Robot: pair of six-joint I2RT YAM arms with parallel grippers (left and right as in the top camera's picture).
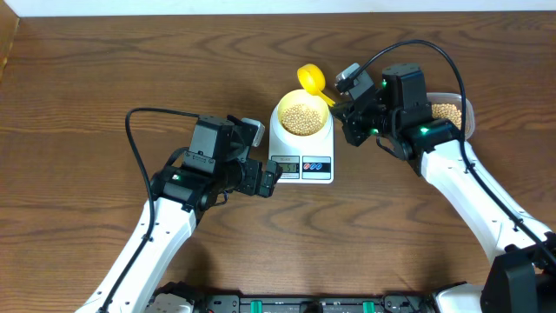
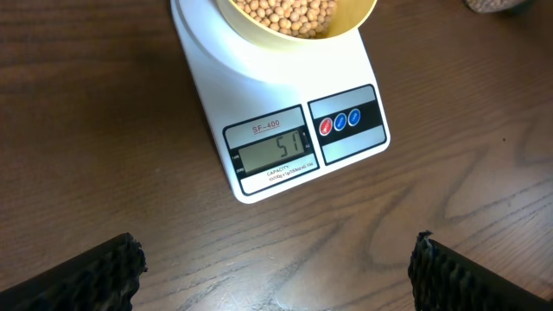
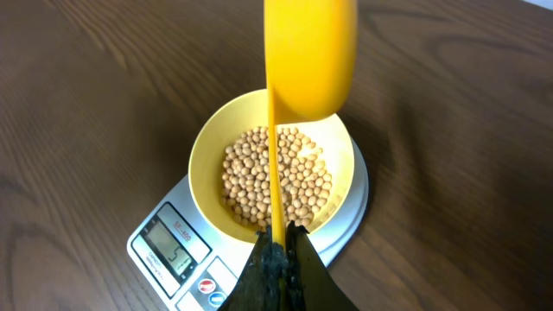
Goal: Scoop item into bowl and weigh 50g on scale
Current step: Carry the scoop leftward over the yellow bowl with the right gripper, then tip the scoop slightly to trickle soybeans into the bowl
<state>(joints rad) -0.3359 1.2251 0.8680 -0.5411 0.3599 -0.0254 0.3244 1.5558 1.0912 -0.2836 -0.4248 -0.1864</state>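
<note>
Student: Surface (image 1: 87,78) first: what do we mark on the brown wood?

Tutor: We mark the left tool (image 1: 268,179), its fingers wide apart, just beside a front corner of the scale (image 1: 300,152). We also mark the right tool (image 1: 350,111), its fingers clamped together on the handle of the yellow scoop (image 1: 310,79).

Student: And where do we place the bowl (image 1: 279,119)?

Tutor: We place it centred on the scale's platform, whose display (image 2: 276,149) reads 51. The scoop's head hangs at the bowl's far rim. The beans (image 1: 301,119) lie heaped inside the bowl.
</note>
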